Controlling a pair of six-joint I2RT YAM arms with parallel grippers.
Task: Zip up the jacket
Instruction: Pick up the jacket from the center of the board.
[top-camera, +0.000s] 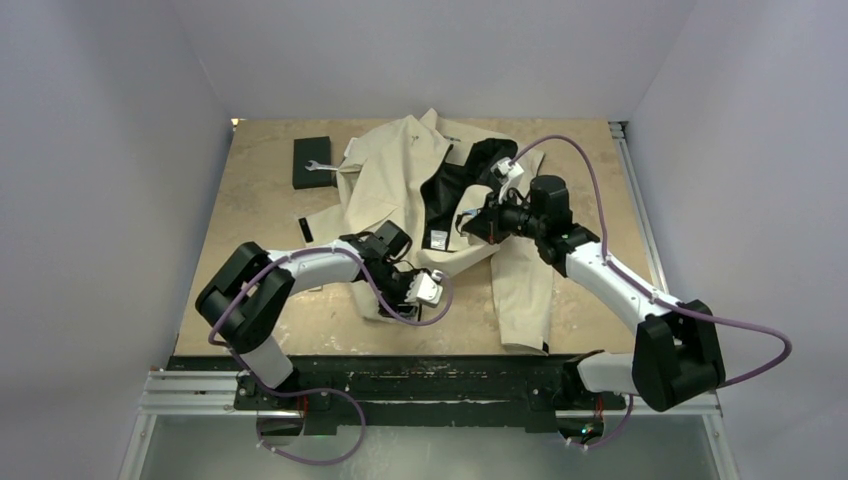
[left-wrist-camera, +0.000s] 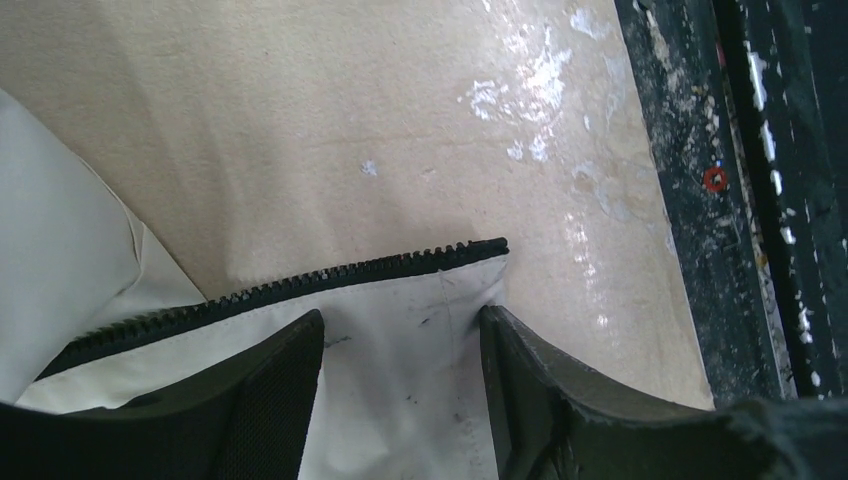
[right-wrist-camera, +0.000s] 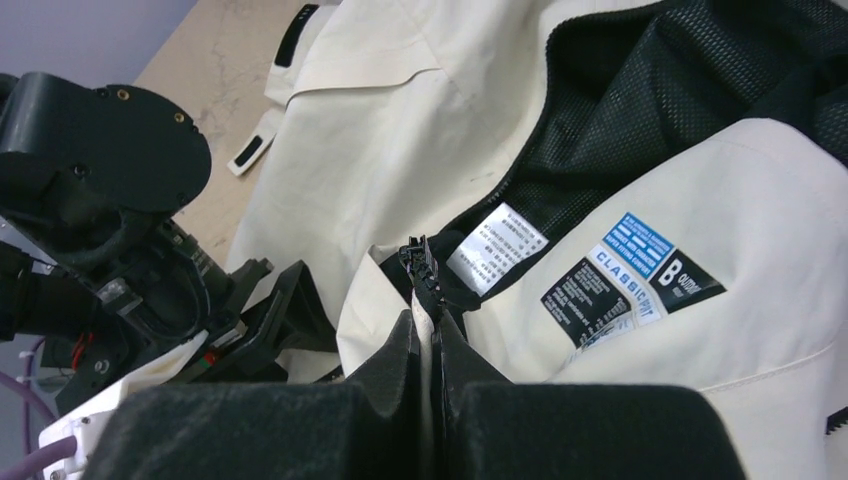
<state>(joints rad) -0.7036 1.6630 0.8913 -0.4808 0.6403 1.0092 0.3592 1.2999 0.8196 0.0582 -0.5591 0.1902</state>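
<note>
The cream jacket lies spread across the table with its front apart and the black mesh lining showing. My left gripper is open and points down over a bottom corner of the jacket. A finger stands on each side of the fabric, just behind the black zipper teeth. In the top view the left gripper is at the jacket's near hem. My right gripper is shut on the other front edge, cream fabric between its pads and the black zipper end sticking up above them. From above, the right gripper is at the jacket's middle.
A black box lies at the back left of the table, a small white piece at its edge. The dark front rail runs close to the left gripper. White and black labels sit inside the jacket. The two grippers are near each other.
</note>
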